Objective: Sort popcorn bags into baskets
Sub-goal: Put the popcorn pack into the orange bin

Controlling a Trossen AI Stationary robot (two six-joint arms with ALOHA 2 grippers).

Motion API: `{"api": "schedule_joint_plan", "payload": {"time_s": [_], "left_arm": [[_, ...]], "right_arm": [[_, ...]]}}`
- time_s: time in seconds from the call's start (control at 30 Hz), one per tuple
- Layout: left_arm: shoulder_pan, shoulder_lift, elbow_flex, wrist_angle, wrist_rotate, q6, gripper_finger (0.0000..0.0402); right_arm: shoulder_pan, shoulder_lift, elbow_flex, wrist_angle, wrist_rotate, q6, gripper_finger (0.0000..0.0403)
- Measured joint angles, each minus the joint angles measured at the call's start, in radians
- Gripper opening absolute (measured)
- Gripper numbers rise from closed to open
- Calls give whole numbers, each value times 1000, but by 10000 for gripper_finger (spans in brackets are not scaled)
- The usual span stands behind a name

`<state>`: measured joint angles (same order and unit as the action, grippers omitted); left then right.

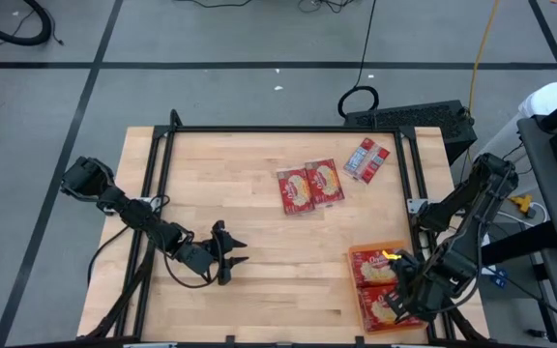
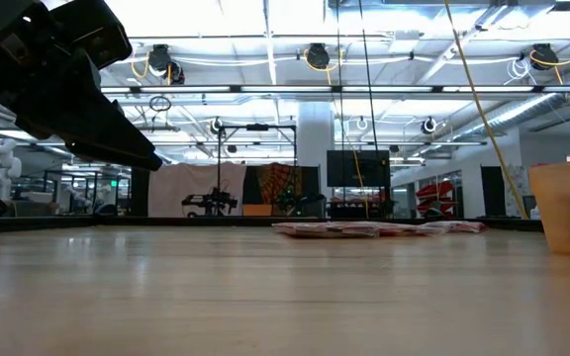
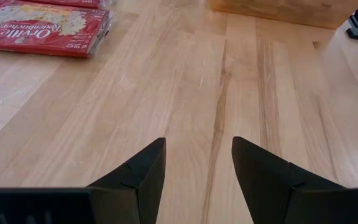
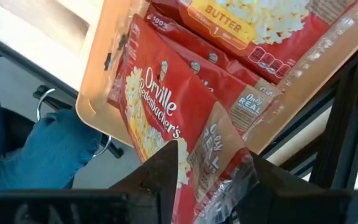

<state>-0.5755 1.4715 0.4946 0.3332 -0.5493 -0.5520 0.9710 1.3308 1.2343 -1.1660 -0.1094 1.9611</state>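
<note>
While the right gripper (image 1: 401, 290) hangs directly over the orange basket (image 1: 354, 254) at the table's near right corner, the step in hand appears to be the placing of a popcorn bag (image 4: 166, 118) among those already lying in it. The right wrist view shows the fingers (image 4: 160, 168) parted, with the crumpled clear end of that bag lying between and just ahead of them; whether they grip it or have let go cannot be told. At least two bags lie in the basket beneath this gripper. Three loose bags remain on the table well beyond it: a pair (image 1: 309, 187) lying side by side, and one with a grey-white panel (image 1: 366, 159) just past them. The left gripper (image 1: 232, 253) waits low over bare wood on the opposite side, fingers apart and holding nothing. In my judgement, the next move calls for confirming release, lifting clear of the basket, then reaching out to the nearest of the loose pair.
</note>
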Motion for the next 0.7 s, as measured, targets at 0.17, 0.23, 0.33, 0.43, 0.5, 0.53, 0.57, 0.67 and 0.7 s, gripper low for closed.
{"api": "schedule_joint_plan", "payload": {"time_s": [0.17, 0.23, 0.33, 0.43, 0.5, 0.53, 0.57, 0.67, 0.7], "left_arm": [[0, 0, 0, 9, 0, -7, 186], [0, 0, 0, 20, 0, -7, 186], [0, 0, 0, 33, 0, -4, 186], [0, 0, 0, 35, -1, -2, 186], [4, 0, 0, 36, 0, 1, 186], [6, 0, 0, 36, 0, 1, 186], [10, 0, 0, 36, 0, 1, 186], [23, 0, 0, 36, 0, 12, 186], [28, 0, 0, 36, 0, 18, 186]], "right_arm": [[-12, 0, 0, -41, -131, 112, 134], [-21, 0, 0, -47, -218, 150, 137], [-29, 0, 0, -56, -262, 162, 139], [-45, -2, 0, -74, -259, 132, 139], [-58, -2, 0, -74, -213, 90, 139], [-66, -2, 0, -67, -166, 61, 139], [-74, -2, 0, -57, -111, 28, 139], [-114, -2, 0, -30, 51, -71, 139], [-129, -2, 0, -26, 107, -101, 139]]}}
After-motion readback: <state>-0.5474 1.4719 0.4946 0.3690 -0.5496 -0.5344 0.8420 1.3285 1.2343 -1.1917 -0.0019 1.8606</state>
